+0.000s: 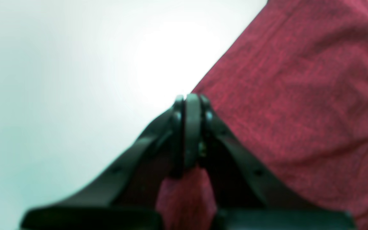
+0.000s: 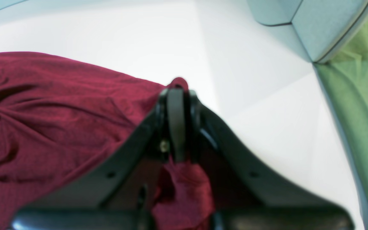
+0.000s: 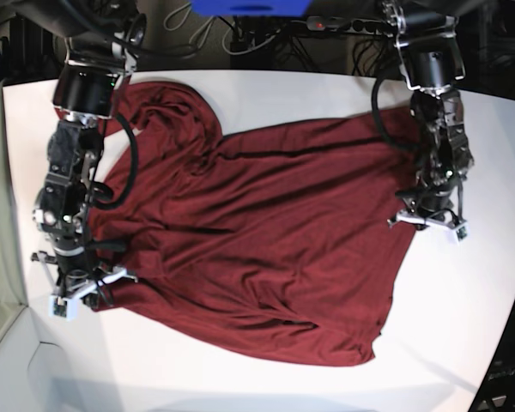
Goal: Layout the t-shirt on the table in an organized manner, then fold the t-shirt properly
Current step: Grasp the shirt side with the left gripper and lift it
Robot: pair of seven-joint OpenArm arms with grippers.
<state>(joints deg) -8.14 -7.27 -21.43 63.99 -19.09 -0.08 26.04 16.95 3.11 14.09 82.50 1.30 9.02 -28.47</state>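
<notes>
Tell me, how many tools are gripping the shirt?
2. The left tool pinches the shirt at one edge; the right tool pinches the opposite edge.

Overhead base cam; wrist cams close on t-shirt (image 3: 266,240)

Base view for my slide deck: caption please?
Both end effectors, left and right, pinch opposite edges of the maroon t-shirt spread wrinkled on the white table.

The dark red soft fabric t-shirt (image 3: 257,240) lies spread across the middle of the large white flat table (image 3: 463,343), between the two arms at its opposite side edges.
</notes>
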